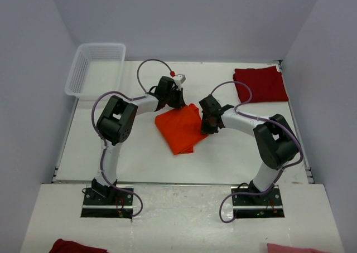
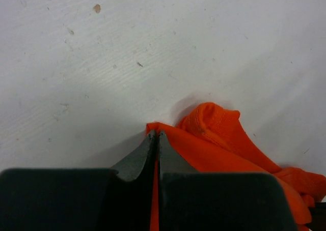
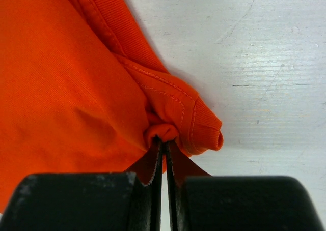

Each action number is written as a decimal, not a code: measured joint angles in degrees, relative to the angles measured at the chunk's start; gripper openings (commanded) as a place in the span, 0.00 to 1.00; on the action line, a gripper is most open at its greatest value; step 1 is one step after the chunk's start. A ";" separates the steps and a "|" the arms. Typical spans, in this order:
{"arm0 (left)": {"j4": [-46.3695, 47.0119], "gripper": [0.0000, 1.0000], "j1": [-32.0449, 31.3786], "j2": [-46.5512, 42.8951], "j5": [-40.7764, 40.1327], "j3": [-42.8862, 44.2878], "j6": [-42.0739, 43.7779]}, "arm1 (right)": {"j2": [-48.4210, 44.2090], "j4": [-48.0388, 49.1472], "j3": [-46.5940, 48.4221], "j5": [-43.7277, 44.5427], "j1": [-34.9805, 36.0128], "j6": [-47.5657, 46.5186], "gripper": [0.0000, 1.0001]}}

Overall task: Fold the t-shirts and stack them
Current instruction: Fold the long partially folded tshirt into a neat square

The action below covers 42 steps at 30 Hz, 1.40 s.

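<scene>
While the fold was in hand, item one, the orange t-shirt, lay mid-worktop as a rough doubled square.

Left jaws: together, pinched on a thin edge of that shirt near its far-right corner.

Right jaws: together, clamped on a bunched seam at its right side.

Reason for the hold, as I judged it: with two neighbouring corners gripped, one flap could be carried over or the bundle dragged square without the cloth twisting.

Item two, the dark red t-shirt, lay folded flat at the far right corner of the worktop, well apart from the orange one. I took it for the base of the stack.

Item three, the white lattice basket, stood at the far left corner; no cloth showed inside it.

Sundries, on the near ledge beside my bases: a dark red cloth on the left and a pink cloth on the right, each cut off by the frame.
</scene>
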 measured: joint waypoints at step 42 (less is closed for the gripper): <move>0.76 0.25 -2.49 -33.59 -24.57 -14.36 -0.76 | -10.82 0.94 -6.80 4.74 2.99 4.11 0.75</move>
